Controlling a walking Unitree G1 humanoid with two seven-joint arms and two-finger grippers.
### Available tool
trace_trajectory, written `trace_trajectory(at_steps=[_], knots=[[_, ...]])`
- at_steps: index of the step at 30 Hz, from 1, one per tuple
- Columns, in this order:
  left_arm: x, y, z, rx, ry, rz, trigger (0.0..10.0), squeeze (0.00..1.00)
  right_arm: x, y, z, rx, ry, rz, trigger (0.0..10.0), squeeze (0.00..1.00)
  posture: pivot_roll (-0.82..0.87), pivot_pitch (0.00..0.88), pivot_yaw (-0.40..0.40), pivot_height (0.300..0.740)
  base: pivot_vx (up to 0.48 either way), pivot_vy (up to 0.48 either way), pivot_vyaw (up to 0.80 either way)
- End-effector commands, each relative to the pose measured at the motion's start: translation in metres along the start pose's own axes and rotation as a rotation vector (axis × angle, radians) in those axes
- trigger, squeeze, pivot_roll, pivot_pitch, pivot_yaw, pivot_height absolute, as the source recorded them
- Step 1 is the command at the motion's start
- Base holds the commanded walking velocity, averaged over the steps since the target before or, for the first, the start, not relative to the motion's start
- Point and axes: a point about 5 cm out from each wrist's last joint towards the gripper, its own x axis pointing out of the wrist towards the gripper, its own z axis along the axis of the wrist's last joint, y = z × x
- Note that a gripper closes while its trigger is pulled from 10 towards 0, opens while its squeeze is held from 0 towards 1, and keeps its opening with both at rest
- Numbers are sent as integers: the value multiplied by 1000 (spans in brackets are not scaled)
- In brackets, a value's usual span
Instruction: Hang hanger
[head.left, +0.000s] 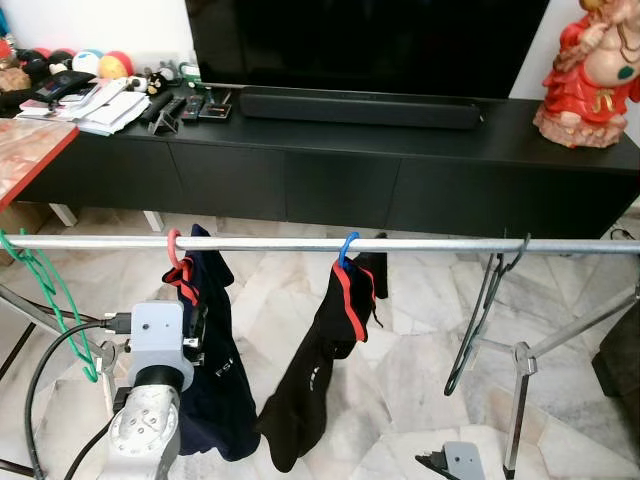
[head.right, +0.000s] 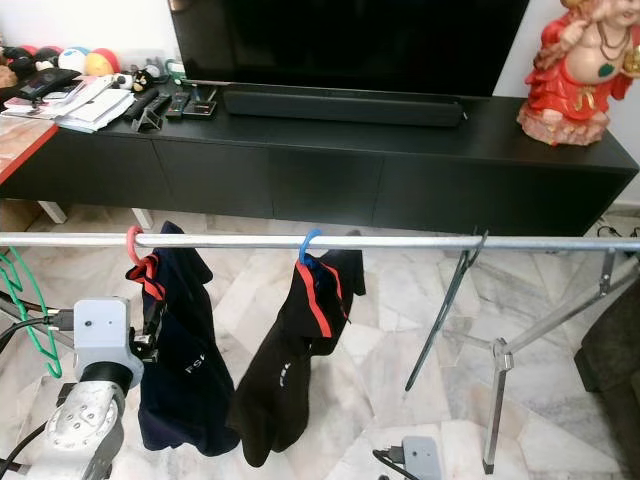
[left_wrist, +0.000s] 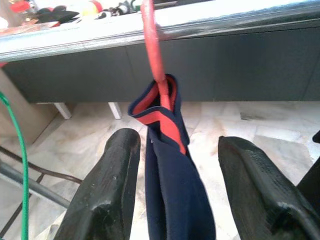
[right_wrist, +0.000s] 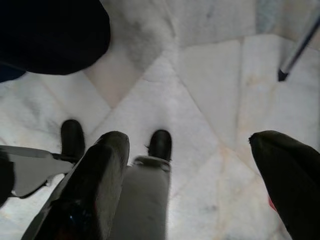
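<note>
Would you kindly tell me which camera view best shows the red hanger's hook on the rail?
The left wrist view: the red hanger rises close up between the open left hand's fingers, hooked over the rail. Both eye views show it small; the right wrist view faces the floor.

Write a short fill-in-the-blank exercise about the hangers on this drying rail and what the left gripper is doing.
1. The navy garment hangs from a ____ hanger hook.
2. The black garment hangs from a ____ hook.
3. The left gripper's fingers are ____ on either side of the navy garment.
4. The green hanger carries ____ clothing.

Missing words: red; blue; open; no
</note>
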Motion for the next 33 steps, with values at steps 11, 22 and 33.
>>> trace_trajectory(at_steps=[11,22,33], knots=[[28,31,-14,75,224,9,10000,0,-1,-3,-6,1,27,-6,10000,0,35,162,-15,740,0,0,0],[41,34,-4,-24,274,-159,10000,0,0,-2,-4,-4,21,2,10000,0,28,177,-11,740,0,0,0],[49,33,13,-91,267,-207,10000,0,0,-1,-3,-8,20,6,10000,0,28,180,-9,740,0,0,0]])
